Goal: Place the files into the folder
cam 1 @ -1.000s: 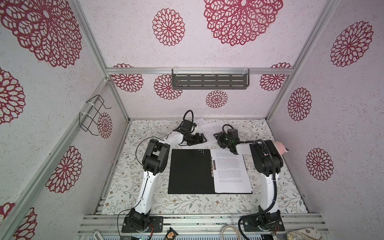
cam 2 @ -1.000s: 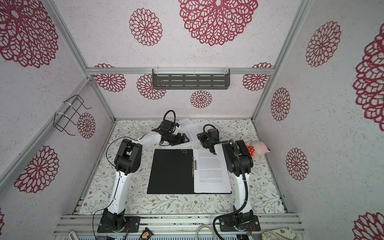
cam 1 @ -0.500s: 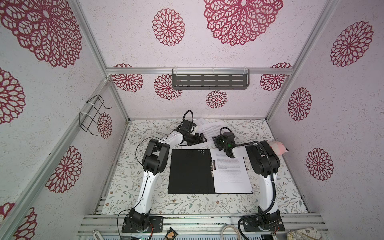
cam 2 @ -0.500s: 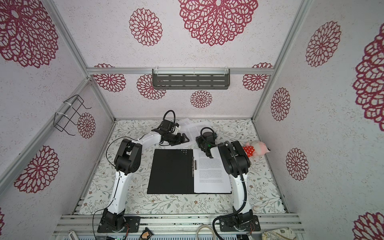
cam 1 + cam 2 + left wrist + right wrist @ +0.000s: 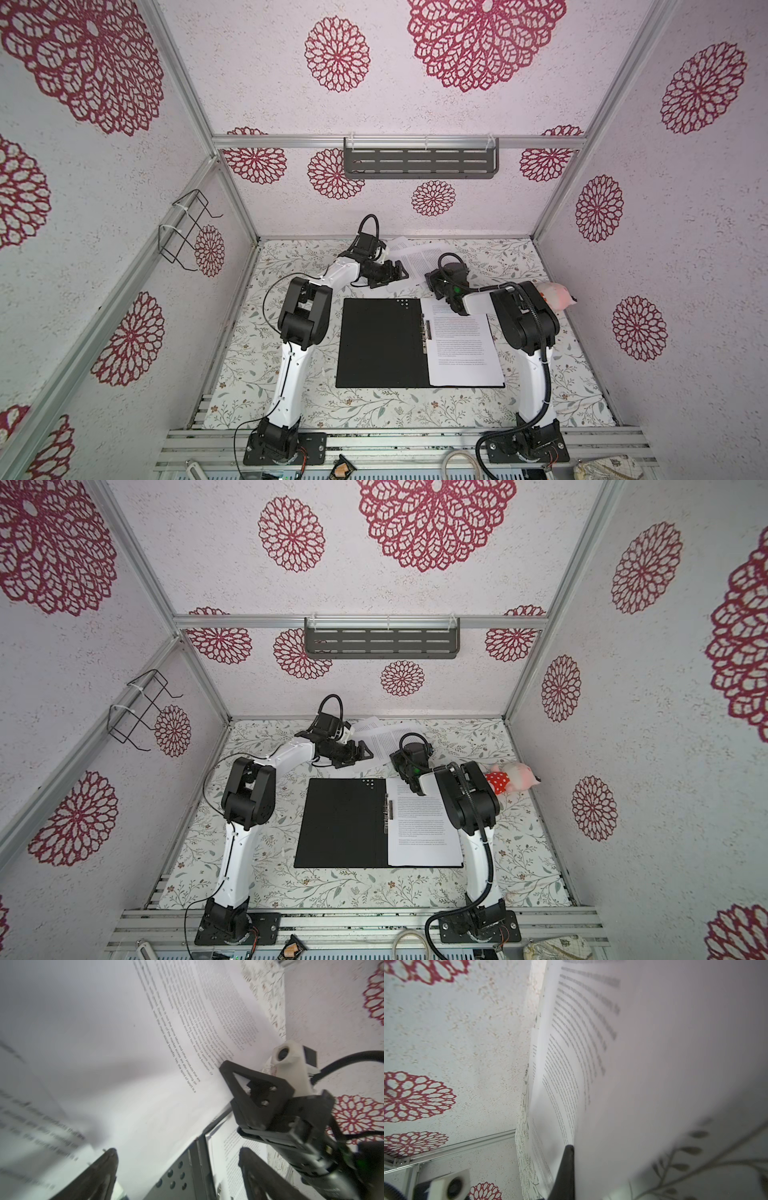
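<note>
Lying at the far middle of the table (image 5: 374, 409), the files (image 5: 417, 255) form a loose fan of white printed sheets just beyond the far edge of the folder (image 5: 380, 345). In both top views the left claw (image 5: 400, 272) sits at the fan's left edge and the right claw (image 5: 430, 279) at its near right corner, so the papers lie between the two.

In the left wrist view the left claw (image 5: 176, 1150) is spread wide, its two fingers apart over the paper with nothing between them; whether they touch it cannot be told. The right claw (image 5: 224, 1068) is pressed together, pinching the edge of the top sheet, which curves up from the pile in the right wrist view.

The folder lies open and flat, black inside up, with a metal clip (image 5: 426, 338) along its spine. A printed sheet (image 5: 463, 351) rests on its right half.

In the top views the right claw's tips are hidden under its own body, and the right arm covers the folder's far right corner. The right wrist view shows only one black finger (image 5: 566, 1169), and the print there is blurred. The number of sheets in the fan cannot be told. A plush toy (image 5: 555, 295) at the right is partly hidden behind that arm.
</note>
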`<state>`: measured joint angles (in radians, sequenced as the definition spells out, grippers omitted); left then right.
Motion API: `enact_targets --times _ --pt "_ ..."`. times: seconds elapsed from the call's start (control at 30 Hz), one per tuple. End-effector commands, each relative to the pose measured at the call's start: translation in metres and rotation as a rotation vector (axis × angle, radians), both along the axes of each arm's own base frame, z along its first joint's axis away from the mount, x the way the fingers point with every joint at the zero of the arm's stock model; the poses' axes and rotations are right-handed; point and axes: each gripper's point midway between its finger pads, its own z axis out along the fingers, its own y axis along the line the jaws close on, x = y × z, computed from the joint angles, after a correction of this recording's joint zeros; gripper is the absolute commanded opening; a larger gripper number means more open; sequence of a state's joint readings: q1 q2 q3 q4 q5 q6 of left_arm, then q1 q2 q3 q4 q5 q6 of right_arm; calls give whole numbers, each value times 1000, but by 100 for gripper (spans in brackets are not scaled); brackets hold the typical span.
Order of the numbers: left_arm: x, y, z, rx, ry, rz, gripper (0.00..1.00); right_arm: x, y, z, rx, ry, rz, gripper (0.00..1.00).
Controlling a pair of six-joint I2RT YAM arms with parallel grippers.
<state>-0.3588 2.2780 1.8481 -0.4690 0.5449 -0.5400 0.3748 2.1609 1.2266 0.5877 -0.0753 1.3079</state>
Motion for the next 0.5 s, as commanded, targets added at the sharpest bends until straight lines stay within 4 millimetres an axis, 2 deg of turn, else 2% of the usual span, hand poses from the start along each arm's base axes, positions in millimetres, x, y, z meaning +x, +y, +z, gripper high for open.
enact_targets --times 0.0,0.1,0.2,0.37,0.47 --pt "2 24 124 -92 -222 60 99 11 2 91 -61 -179 50 0" --pt "-17 50 168 -121 -300 111 98 7 8 119 -130 -187 122 0" --pt "-45 75 192 -91 -355 146 99 0 6 139 -213 -174 181 0" --pt "-98 95 209 -30 -433 95 99 -27 10 164 -339 -129 397 0" --pt "-126 104 216 -5 -480 63 99 -56 9 183 -396 -126 538 0"
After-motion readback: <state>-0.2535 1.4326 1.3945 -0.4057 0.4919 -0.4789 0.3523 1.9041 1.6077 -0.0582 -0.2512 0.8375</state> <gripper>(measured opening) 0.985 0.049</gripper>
